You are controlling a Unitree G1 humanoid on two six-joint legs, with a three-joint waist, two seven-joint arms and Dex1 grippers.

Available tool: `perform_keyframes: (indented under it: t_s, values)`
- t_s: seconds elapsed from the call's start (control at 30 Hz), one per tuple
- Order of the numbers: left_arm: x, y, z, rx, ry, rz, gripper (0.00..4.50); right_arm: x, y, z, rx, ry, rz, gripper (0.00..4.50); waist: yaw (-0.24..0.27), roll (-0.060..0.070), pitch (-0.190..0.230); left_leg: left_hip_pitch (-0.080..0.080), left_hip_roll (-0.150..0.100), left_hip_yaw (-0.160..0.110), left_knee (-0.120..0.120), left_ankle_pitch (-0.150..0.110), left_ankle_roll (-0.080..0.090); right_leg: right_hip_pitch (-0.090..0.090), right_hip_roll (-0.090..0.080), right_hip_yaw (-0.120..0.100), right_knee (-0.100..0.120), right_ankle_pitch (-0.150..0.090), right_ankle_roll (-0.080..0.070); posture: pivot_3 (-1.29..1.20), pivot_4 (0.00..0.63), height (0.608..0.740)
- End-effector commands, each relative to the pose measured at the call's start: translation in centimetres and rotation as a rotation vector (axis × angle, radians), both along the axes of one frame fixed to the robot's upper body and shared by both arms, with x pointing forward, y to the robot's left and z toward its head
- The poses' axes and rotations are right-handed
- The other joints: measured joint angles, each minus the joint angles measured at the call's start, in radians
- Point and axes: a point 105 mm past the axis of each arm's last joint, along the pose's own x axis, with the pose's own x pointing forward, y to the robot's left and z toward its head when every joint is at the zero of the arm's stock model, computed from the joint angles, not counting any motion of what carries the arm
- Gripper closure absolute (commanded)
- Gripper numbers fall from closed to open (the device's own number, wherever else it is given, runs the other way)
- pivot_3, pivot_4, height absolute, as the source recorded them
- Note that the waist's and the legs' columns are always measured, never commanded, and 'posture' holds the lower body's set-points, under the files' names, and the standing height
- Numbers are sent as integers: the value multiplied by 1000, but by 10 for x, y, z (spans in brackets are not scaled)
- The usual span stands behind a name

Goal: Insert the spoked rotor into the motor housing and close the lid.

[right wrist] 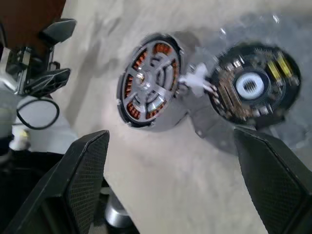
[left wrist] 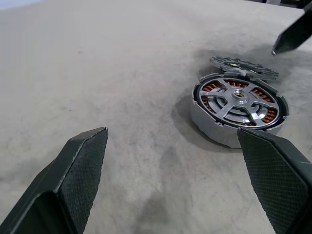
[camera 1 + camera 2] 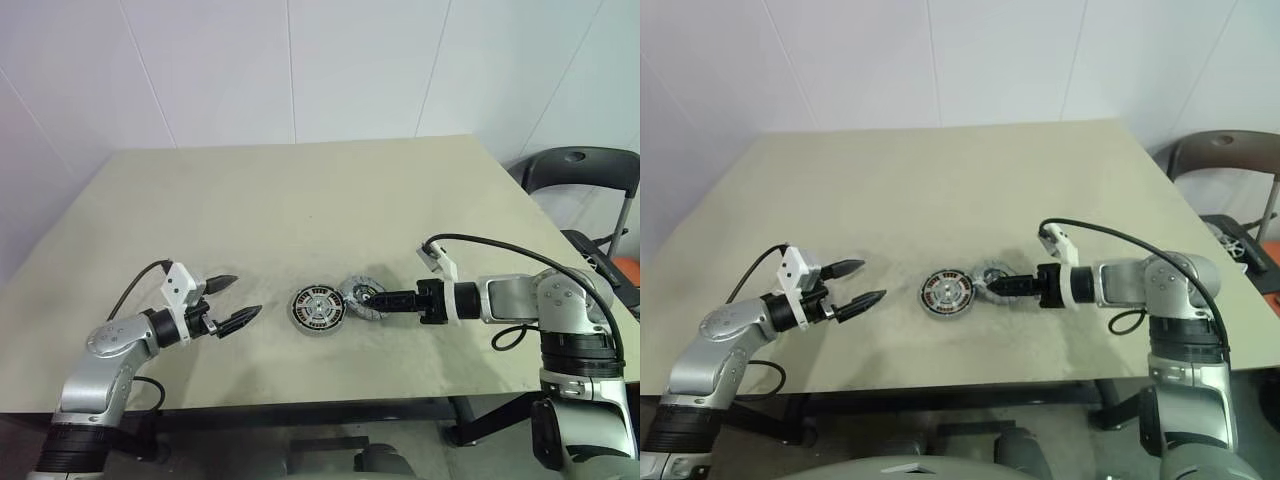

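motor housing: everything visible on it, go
The motor housing is a round, flat silver-grey metal can lying face up on the table. Copper-coloured windings ring its inside, and a spoked silver part with a central hub sits in it. A short white lead joins it to the lid, which lies beside it. No gripper touches it.

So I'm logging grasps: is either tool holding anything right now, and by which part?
Nothing is held. The left tool and the right tool are both open, apart from the motor housing and lid.
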Motion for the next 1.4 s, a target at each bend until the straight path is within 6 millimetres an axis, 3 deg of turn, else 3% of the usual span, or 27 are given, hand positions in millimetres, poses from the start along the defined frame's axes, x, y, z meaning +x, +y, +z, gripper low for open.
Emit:
perform_keyframes:
  t_s: [0.03,0.3,0.77,1.23,1.4]
  values:
    - [2,0,9,8,-40,-8,0,0,-4,4,61,43,-35,303,-1,0,0,0,0,0,0,0,0,0,0,0,0,0,0,0,0,740]
    - [3,-4,12,6,-44,-7,0,-3,-4,-13,59,163,-90,303,-1,0,0,0,0,0,0,0,0,0,0,0,0,0,0,0,0,740]
    - [5,-1,12,8,-48,-1,0,13,12,-14,120,182,-197,303,-2,0,0,2,0,0,0,1,1,2,1,0,0,0,0,0,0,740]
    - [8,-1,15,16,-63,-4,0,26,-10,-35,162,215,-418,303,-3,0,0,7,0,0,-1,1,2,7,1,0,0,0,0,0,0,740]
    - [8,0,15,19,-63,-7,0,31,-6,-32,215,186,-449,303,-3,0,0,11,0,0,-1,1,2,11,1,0,0,0,0,0,0,740]
